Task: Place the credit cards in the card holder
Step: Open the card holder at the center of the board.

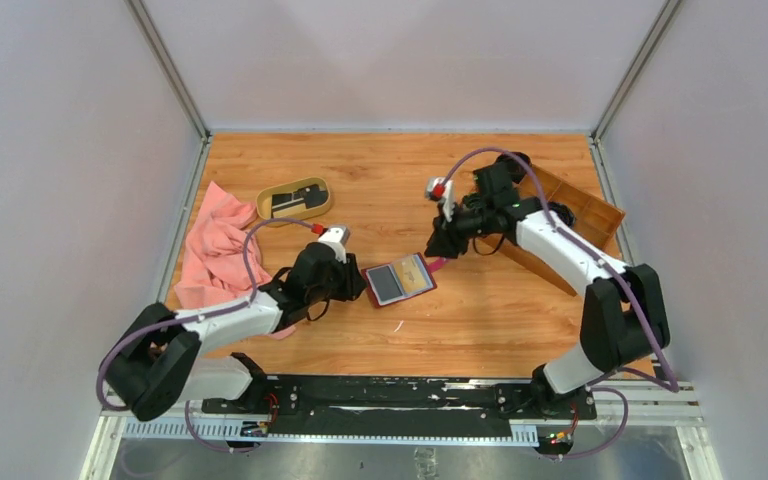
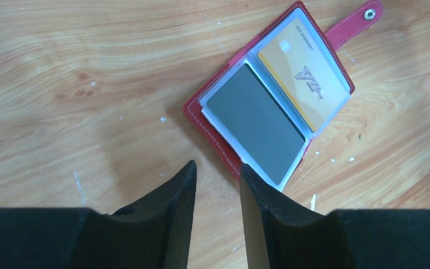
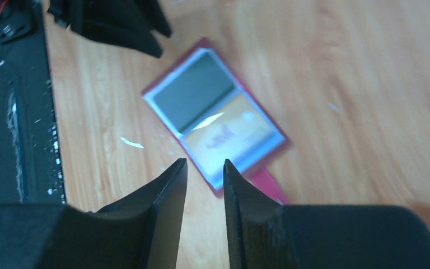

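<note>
The dark red card holder (image 1: 400, 280) lies open on the wood table between my grippers, with its snap tab toward the right arm. In the left wrist view the holder (image 2: 214, 139) has a grey card (image 2: 255, 123) in one clear pocket and a yellow card (image 2: 305, 78) in the other. My left gripper (image 2: 218, 165) is open and empty, with its tips just at the holder's near edge. My right gripper (image 3: 204, 161) is open and empty, and hovers over the holder's (image 3: 215, 120) tab side. More dark cards (image 1: 295, 200) lie in the oval tan dish (image 1: 265, 200).
A pink cloth (image 1: 215, 250) lies at the left, partly under the left arm. A brown wooden compartment tray (image 1: 585, 210) stands at the right behind the right arm. The left gripper's fingers (image 3: 117, 22) show at the top of the right wrist view. Grey walls enclose the table.
</note>
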You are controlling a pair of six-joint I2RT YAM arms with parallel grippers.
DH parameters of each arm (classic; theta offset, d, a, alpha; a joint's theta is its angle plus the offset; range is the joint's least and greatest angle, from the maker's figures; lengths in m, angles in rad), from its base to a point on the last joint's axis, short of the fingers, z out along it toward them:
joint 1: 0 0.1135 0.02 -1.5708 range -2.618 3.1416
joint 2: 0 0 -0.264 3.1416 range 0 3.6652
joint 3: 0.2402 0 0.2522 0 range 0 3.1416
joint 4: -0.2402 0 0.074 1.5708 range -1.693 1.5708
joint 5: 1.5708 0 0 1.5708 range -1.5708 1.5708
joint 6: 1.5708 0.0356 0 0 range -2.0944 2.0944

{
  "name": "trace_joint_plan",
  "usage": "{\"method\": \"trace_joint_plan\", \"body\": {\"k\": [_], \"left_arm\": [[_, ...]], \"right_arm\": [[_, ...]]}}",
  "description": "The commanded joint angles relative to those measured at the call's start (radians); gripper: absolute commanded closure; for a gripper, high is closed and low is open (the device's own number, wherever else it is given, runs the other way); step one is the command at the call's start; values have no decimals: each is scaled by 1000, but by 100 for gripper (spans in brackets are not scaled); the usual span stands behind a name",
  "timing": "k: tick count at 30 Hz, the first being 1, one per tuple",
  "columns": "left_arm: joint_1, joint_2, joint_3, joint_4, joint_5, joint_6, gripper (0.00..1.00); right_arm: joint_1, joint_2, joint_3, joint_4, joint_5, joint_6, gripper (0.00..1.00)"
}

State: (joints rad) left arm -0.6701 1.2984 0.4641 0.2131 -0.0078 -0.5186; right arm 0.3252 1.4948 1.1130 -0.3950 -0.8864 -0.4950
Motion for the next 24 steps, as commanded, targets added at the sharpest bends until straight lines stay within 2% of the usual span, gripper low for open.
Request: {"method": "trace_joint_plan", "body": {"k": [1,3,6,8,11,15,20,24], "left_arm": [[12,-158,-76,-11,-41,13,60],[12,-241,-103,-23,-42,19,57],[12,-367,-139,-31,-26,10,46],[13,-433,-165,-30,-12,-8,32],[12,-536,-202,-30,-1,-30,3],[19,-683,-248,-39,34,-70,0],[20,-858,-317,-60,53,-109,0],[21,-972,-309,-151,50,-77,0]], "right_arm": [[166,84,-11,-25,28,-77,68],[196,148,24,-32,59,-24,76],[216,235,60,-59,107,5,82],[218,276,73,-77,129,3,82],[217,311,107,-143,122,-45,81],[215,262,138,-267,80,-193,81],[177,154,121,-332,20,-313,78],[151,133,131,-404,-11,-381,77]]}}
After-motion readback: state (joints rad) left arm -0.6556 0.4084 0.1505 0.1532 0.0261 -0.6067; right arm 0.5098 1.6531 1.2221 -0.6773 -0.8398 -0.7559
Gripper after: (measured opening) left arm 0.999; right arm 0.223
